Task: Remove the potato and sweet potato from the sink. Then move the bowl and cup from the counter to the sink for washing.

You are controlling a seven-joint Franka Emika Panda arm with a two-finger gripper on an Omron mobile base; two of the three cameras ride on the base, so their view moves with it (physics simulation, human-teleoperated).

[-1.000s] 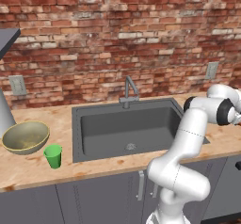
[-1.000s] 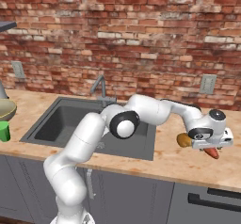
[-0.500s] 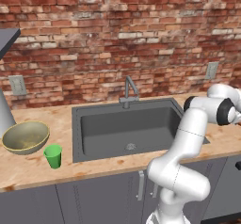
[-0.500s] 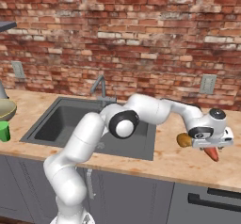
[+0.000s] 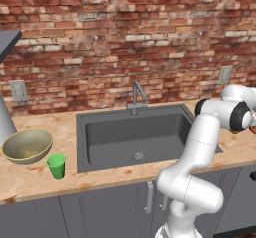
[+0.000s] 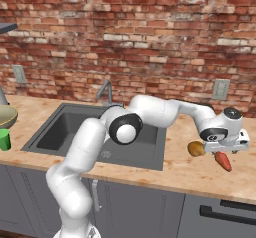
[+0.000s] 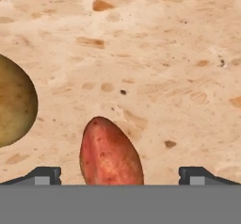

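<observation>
Down over the counter [image 6: 200,174] to the right of the sink [image 5: 135,137], the gripper [image 7: 120,176] was seen with its jaws spread wide and nothing clamped between them, pretty clear in the hand view where the two dark fingertips [image 7: 44,175] were set far apart. The sweet potato [image 7: 110,155] was laid flat on the wood-look top right between those tips, not touched by either one as far as could be told. Just off to one side of it the potato [image 7: 14,108] was parked on the same surface, close by but with a gap left between the two. In the right base view both were found beside the hand, the golden lump [image 6: 196,148] nearer the basin and the orange-red one [image 6: 223,161] nearer the front edge. Over on the far side of the sink, well apart from all that, the bowl [image 5: 27,145] was sat on the counter with the cup [image 5: 56,165] stood upright just in front of it, near the rim. The basin itself was seen with just its drain and the tap [image 5: 137,95] behind it.
</observation>
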